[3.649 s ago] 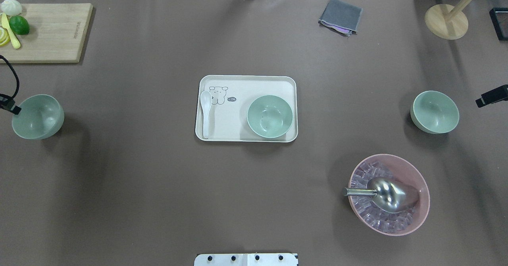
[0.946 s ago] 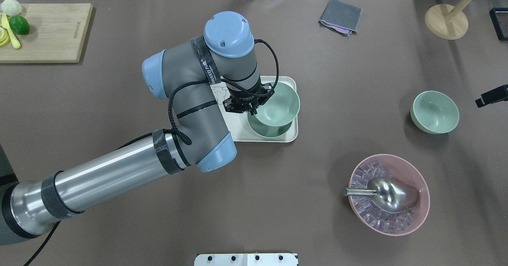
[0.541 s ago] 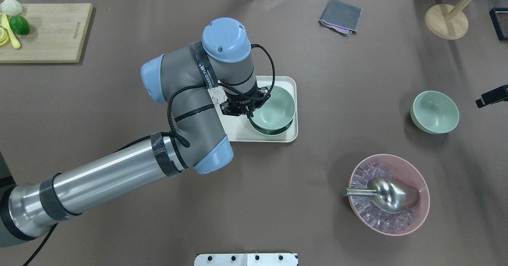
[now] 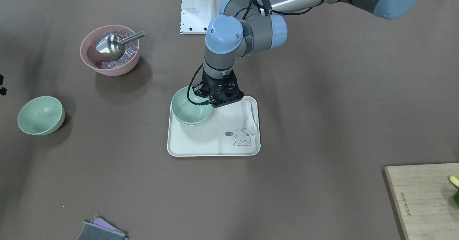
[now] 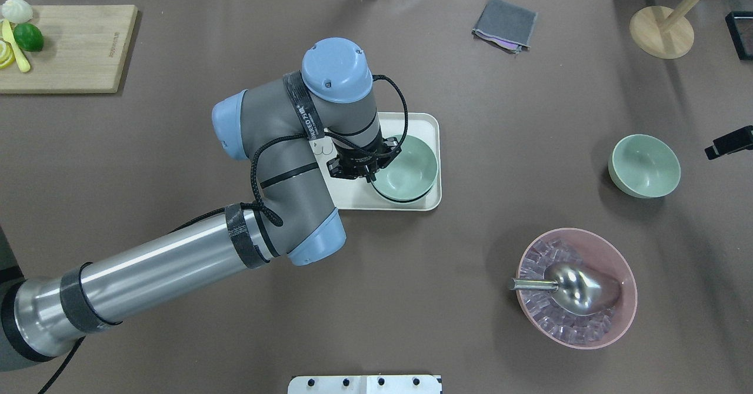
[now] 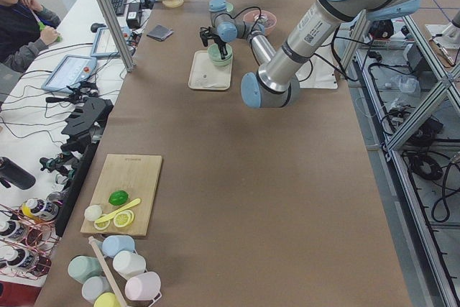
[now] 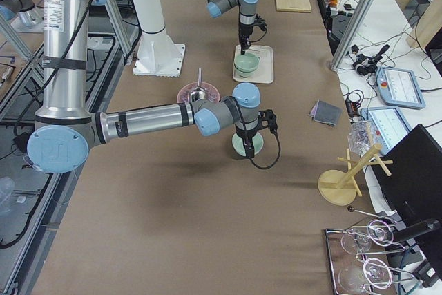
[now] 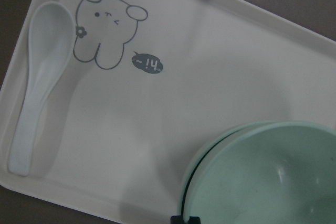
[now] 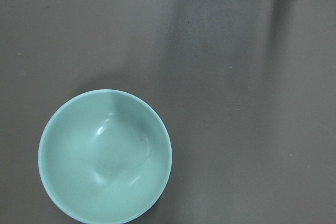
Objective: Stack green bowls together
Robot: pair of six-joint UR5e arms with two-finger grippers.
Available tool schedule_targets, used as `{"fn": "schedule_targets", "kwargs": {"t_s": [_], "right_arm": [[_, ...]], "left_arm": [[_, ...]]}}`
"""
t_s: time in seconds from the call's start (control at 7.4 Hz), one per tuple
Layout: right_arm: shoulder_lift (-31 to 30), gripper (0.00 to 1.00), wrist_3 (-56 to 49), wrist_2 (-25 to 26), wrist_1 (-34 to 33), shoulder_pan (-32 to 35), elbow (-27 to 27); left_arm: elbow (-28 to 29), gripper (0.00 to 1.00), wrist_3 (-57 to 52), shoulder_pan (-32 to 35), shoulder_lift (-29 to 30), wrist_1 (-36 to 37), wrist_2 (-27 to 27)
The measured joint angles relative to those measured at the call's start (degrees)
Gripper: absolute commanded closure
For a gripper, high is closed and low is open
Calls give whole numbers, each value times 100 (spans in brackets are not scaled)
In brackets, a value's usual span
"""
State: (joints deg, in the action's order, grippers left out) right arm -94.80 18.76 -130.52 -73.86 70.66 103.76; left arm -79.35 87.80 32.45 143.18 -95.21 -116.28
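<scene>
Left claw (image 5: 372, 175) is pinching top bowl (image 5: 407, 160) rim; it's sitting in bottom bowl (image 4: 193, 123), tray (image 5: 425, 124) corner. Right claw (image 7: 246, 135): empty; can't tell if it's open.

The left arm (image 5: 176, 256) now reaches across the worktop (image 5: 529, 117) to the tray (image 5: 428, 124); the left gripper (image 5: 369, 175) is at the tray, no longer at the worktop's left edge; the carried green bowl (image 5: 406, 160), lately hovering offset, now sits nested in the tray's green bowl (image 4: 191, 123).
</scene>
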Motion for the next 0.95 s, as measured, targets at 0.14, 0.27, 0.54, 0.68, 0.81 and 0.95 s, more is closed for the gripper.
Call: {"fn": "schedule_targets", "kwargs": {"t_s": [0.14, 0.27, 0.54, 0.68, 0.81, 0.95], "right_arm": [[-2, 0, -1, 0, 1, 0, 0], [-3, 0, -1, 0, 3, 0, -1], [-3, 0, -1, 0, 3, 2, -1], [-3, 0, -1, -1, 4, 5, 2], [-3, 0, 2, -4, 4, 6, 3], [-3, 0, 4, -2, 4, 4, 3]], "left_arm": [[12, 100, 0, -12, 0, -20, 0], [41, 100, 0, -28, 0, -80, 0], [146, 100, 0, -42, 0, -256, 0], [174, 100, 0, -44, 0, -294, 0], [183, 100, 0, -45, 0, -307, 0], [183, 100, 0, -46, 0, -311, -1]]}}
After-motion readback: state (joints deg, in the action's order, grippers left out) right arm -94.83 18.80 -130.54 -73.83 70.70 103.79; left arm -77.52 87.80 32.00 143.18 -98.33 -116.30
